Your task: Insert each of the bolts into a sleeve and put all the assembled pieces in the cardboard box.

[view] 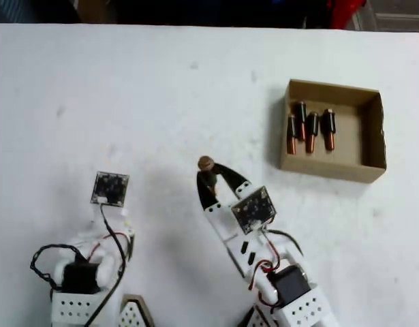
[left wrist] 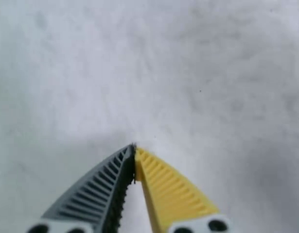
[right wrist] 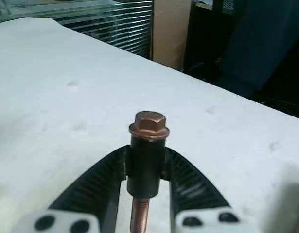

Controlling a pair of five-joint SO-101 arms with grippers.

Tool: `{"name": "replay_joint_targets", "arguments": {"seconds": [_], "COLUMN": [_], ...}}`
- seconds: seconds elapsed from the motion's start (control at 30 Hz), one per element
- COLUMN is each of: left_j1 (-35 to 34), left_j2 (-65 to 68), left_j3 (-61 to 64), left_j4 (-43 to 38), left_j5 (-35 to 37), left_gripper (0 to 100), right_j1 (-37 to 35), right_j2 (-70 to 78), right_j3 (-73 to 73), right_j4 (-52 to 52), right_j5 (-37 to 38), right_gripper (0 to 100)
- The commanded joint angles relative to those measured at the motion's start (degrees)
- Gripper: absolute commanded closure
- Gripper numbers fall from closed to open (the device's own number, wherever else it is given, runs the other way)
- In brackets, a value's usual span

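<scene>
My right gripper (right wrist: 145, 167) is shut on an assembled piece (right wrist: 147, 155): a copper bolt with a hex head pushed through a black sleeve, held upright above the white table. In the high view the same piece (view: 207, 170) sits in the right gripper (view: 209, 182) at the table's middle, left of the cardboard box (view: 369, 146). Several assembled bolts with sleeves (view: 309, 129) lie side by side in the box. My left gripper (left wrist: 134, 153) is shut with nothing in it, its grey and yellow fingertips meeting just over bare table, and the left arm (view: 111, 189) is at the front left.
The white table (view: 161, 88) stretches wide to the left and behind the arms. Its far edge meets dark room clutter (right wrist: 246, 43). The box stands at the right, open side up.
</scene>
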Motion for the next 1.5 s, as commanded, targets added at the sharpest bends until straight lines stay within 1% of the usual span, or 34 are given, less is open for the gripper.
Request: {"name": "replay_joint_targets", "arguments": {"seconds": [0.0,0.1,0.2,0.37,0.47,0.6,0.7,0.93,1.07,1.2,1.33,1.47], "left_j1": [-3.9,-6.4,-6.5,-6.4,-6.4,-6.3,-6.3,-6.3,-6.3,-6.3,-6.3,-6.3], "left_j2": [-0.2,-0.2,-0.2,-0.2,-0.2,-0.2,-0.2,-0.2,-0.2,-0.2,-0.2,-0.2], "left_j3": [-0.1,-0.1,-0.1,-0.1,-0.1,-0.1,-0.1,-0.1,-0.1,-0.1,-0.1,-0.1], "left_j4": [-1.5,-1.5,-1.5,-1.5,-1.5,-1.5,-1.5,-1.5,-1.5,-1.5,-1.5,-1.5], "left_j5": [-0.6,-0.6,-0.6,-0.4,-0.6,-0.4,-0.4,-0.6,-0.6,-0.6,-0.6,-0.6], "left_gripper": [97,97,98,97,97,97,98,98,98,98,98,98], "right_j1": [3.3,7.8,12.9,20.3,23.3,26.7,29.8,35.1,38.7,40.8,42.7,43.9], "right_j2": [-0.8,-0.7,-0.6,-0.5,-0.4,-0.2,3.3,22.8,35.0,47.0,58.0,68.6], "right_j3": [-0.6,-5.8,-13.1,-22.3,-27.5,-34.1,-39.8,-51.4,-55.0,-57.8,-62.4,-69.8], "right_j4": [-0.1,4.4,12.4,20.2,25.5,28.2,30.5,29.6,24.0,18.9,15.7,15.5], "right_j5": [0.6,0.6,0.6,0.6,0.7,2.1,3.2,3.5,3.5,3.5,3.5,3.5], "right_gripper": [98.1,98.1,98.1,98.1,98.1,98.1,98.1,98.0,97.8,98.0,98.1,98.1]}}
